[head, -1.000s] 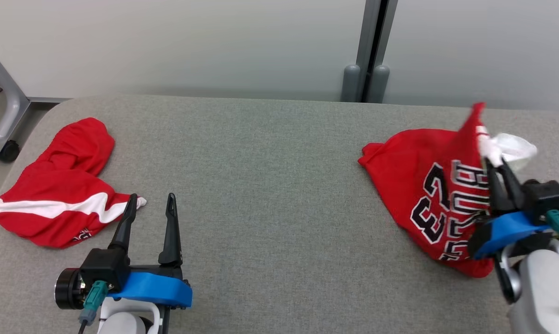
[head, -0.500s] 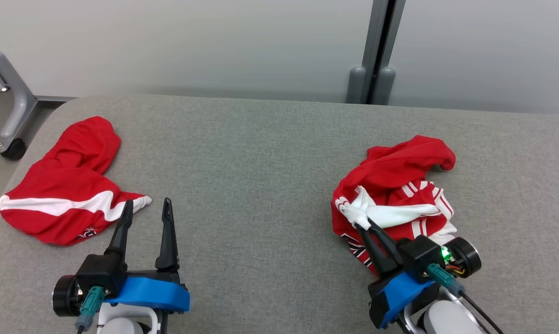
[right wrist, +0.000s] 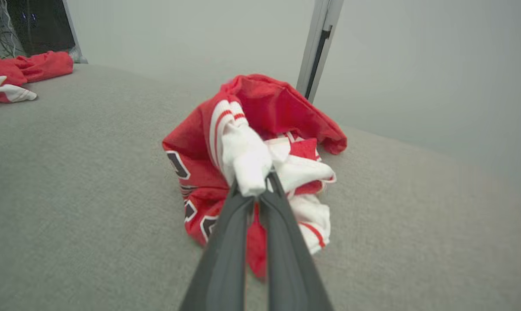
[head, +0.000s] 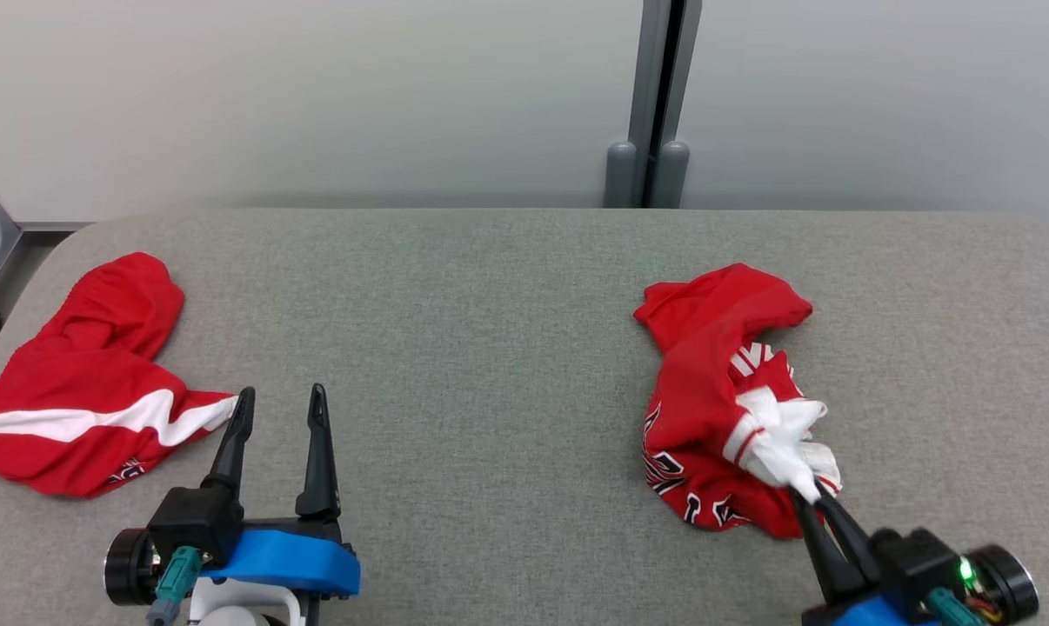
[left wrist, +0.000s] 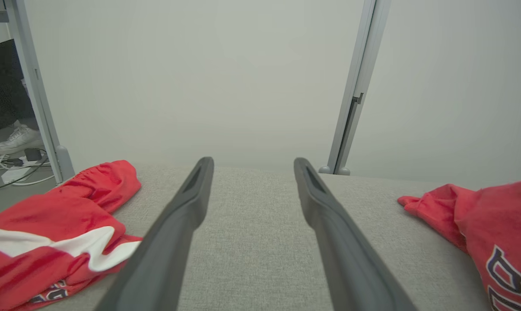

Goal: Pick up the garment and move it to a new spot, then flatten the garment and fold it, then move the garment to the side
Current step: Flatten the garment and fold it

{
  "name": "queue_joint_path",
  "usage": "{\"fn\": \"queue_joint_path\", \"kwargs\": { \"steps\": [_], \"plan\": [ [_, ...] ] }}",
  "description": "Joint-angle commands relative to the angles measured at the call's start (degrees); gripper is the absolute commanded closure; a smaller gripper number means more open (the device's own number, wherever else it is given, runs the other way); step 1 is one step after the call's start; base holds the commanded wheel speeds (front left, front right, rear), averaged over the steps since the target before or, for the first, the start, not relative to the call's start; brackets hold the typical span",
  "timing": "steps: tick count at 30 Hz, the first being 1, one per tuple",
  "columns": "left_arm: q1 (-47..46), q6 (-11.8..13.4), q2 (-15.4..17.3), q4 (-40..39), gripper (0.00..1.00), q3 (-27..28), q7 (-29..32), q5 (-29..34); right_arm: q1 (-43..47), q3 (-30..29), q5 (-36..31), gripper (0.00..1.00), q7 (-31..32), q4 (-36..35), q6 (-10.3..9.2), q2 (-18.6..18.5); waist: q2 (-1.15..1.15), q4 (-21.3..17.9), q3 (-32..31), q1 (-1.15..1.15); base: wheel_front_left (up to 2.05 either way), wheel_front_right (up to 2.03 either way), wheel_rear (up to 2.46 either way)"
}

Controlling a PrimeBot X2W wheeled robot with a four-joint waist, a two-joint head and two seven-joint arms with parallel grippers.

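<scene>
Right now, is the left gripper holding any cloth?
No: the left gripper is open, with only bare table between its fingers.

My head camera looks down across the grey surface (head: 490,348) toward the wall. The wrist cameras sit low, sighting along the left claw (left wrist: 252,161) and right claw (right wrist: 255,188), the right very near the red jersey (head: 707,391). All three share that jersey and the post (head: 655,104).

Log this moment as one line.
right claw: shut on jersey | left claw: open, empty | jersey: bunched on table | second red garment: far left
</scene>
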Motion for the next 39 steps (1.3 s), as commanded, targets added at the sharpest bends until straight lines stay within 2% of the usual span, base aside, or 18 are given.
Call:
{"fn": "queue_joint_path", "kwargs": {
  "steps": [1, 7, 8, 9, 10, 15, 19, 25, 33, 39],
  "plan": [
    [-0.14, 0.06, -0.09, 0.07, 0.00, 0.00, -0.28, -0.34, 2.97, -0.72, -0.27, 1.00, 0.62, -0.82, 0.01, -0.60, 0.00, -0.30, -0.13, 0.00, 0.00, 0.00, 0.00],
    [-0.40, 0.14, -0.11, 0.01, 0.00, -0.47, -0.28, -0.47, 12.03, -2.88, 0.91, 1.00, 3.05, -1.28, 0.01, -0.80, 0.00, -1.39, 0.05, 0.00, 0.00, 0.00, 0.00],
    [-0.42, 0.13, -0.10, 0.03, 0.00, -0.56, -0.28, -0.48, 12.62, -3.25, 1.13, 0.78, 3.41, -1.28, 0.01, -0.64, 0.00, -1.60, 0.12, 0.00, 0.00, 0.00, 0.00],
    [-0.50, 0.09, -0.10, 0.05, 0.00, -0.64, -0.28, -0.48, 12.81, -3.66, 1.48, 0.15, 3.13, -1.68, 0.02, -0.35, 0.00, -1.77, 0.18, 0.00, 0.00, 0.00, 0.00],
    [-0.50, 0.10, -0.09, 0.06, 0.00, -0.61, -0.28, -0.46, 12.69, -3.93, 1.75, 0.00, 2.69, -2.21, 0.02, -0.09, 0.00, -2.03, 0.26, 0.00, 0.00, 0.00, 0.00],
    [-0.78, -0.01, -0.10, 0.14, 0.00, -0.73, -0.28, -0.21, 10.28, -5.71, 3.00, 0.00, 0.90, -5.14, 0.01, 0.70, 0.00, -2.54, 0.55, 0.00, 0.00, 0.00, 0.00],
    [-1.12, -0.15, -0.10, 0.08, 0.00, -0.77, -0.28, -0.02, 7.31, -8.00, 6.73, 0.00, 0.37, -7.88, 0.01, 1.06, 0.00, -2.46, 1.01, 0.00, 0.00, 0.00, 0.00],
    [-1.82, -0.23, -0.09, -0.20, 0.00, -0.71, -0.28, 0.18, -0.92, -10.09, 8.44, 0.00, 2.64, -10.26, 0.02, -2.20, 0.00, -1.75, 2.47, 0.00, 0.00, 0.00, 0.00],
    [-3.83, -0.22, -0.11, -0.55, 0.00, -1.12, -0.28, 0.11, -16.69, -10.67, 7.57, 0.00, 9.12, -7.56, 0.02, -5.80, 0.00, 0.32, 5.94, 0.00, 0.00, 0.00, 0.00],
    [-6.57, 0.11, -0.11, -1.03, 0.00, -2.23, -0.28, -0.84, -26.72, -10.88, 5.38, 0.00, 14.54, -2.02, 0.01, -8.99, 0.00, 2.88, 10.09, 0.00, 0.00, 0.00, 0.00]
  ]
}}
